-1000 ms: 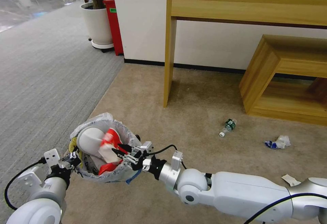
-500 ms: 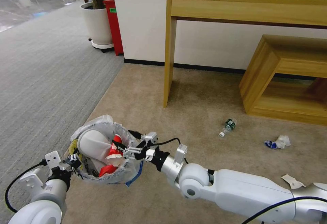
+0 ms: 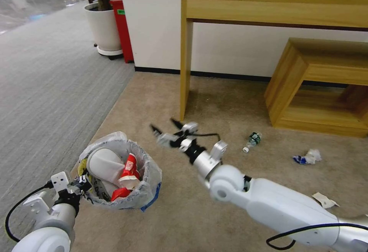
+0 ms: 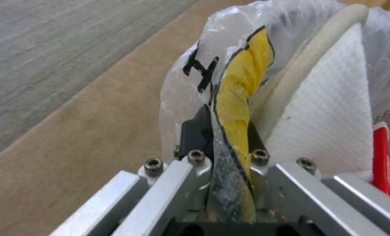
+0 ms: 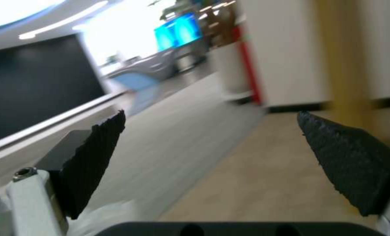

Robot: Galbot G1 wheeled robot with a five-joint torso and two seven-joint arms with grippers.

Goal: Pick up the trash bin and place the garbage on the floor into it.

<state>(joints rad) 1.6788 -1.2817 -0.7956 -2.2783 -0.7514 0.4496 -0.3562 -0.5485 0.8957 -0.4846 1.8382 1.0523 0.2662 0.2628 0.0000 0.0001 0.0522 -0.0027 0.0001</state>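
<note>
Right tool has pulled out of the trash bin since a second ago and now hangs released and empty over the floor, up and right of the bin; the red wrapper it was at stays inside, so that piece looks delivered. Left tool stays clenched on the bin's near-left rim, holding the bin up beside the grey carpet. Still out on the floor to the right: a bottle, crumpled white-blue paper and a white scrap. The right arm partly covers that scrap, the bin's lower contents are hidden, and the right tool is motion-blurred.
</note>
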